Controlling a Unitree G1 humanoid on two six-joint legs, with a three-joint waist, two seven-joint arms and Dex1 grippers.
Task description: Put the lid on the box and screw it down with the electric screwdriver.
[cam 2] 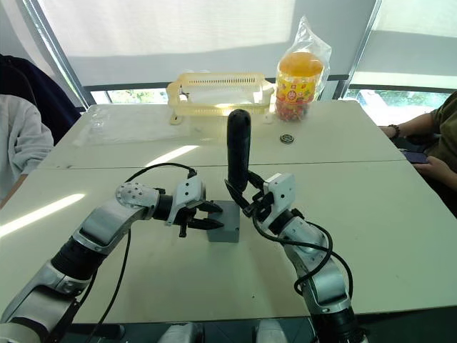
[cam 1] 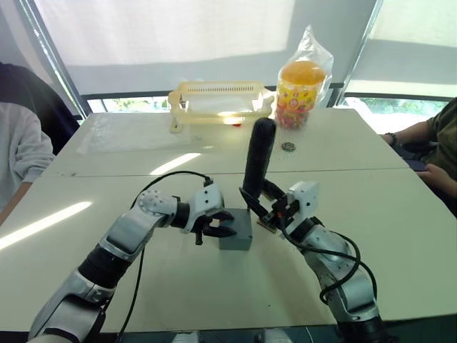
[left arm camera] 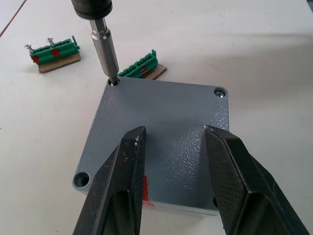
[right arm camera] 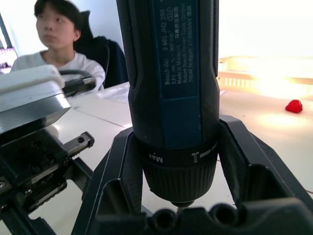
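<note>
Sitting mid-table (cam 1: 400, 214) with the lid (left arm camera: 166, 127) on, the box (cam 1: 237, 230), two green pieces close by. Left gripper (cam 1: 216, 227) hovering at the box, fingers (left arm camera: 122, 191) narrowly parted over the lid. Right gripper (cam 1: 258, 205) clamping the screwdriver (cam 1: 258, 161) upright, bit in the lid's corner hole.

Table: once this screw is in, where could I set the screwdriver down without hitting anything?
The near table edge, between the two arms, is bare, as is the right side beyond the right tool. It is crowded around the box: the left tool, the screwdriver and two green pieces.

The lid (left arm camera: 161, 132) hides the box; screwdriver (left arm camera: 93, 7) cropped.
</note>
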